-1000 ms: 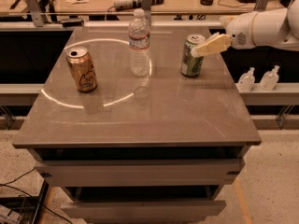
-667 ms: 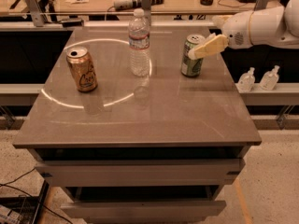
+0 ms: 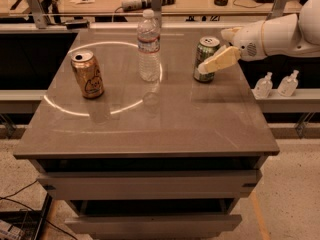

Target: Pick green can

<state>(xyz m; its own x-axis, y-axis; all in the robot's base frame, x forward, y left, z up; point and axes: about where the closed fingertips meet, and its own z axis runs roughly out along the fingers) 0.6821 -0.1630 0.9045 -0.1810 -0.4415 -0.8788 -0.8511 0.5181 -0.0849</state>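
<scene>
The green can [image 3: 203, 50] stands upright on the far right part of the grey table [image 3: 150, 124]. My gripper [image 3: 213, 52] reaches in from the right on a white arm and is at the can. One cream finger [image 3: 218, 60] lies across the can's front; the other shows as a short stub behind its top right. The jaws stand apart around the can, which rests on the table.
A clear water bottle [image 3: 149, 46] stands left of the green can, and a golden-brown can [image 3: 88, 75] stands at the far left. Two small white bottles [image 3: 275, 85] sit on a lower shelf to the right. A cluttered bench runs behind the table.
My gripper has moved forward and down to the left, so the front finger now crosses the can's lower body. The can, bottle and golden-brown can have not moved.
</scene>
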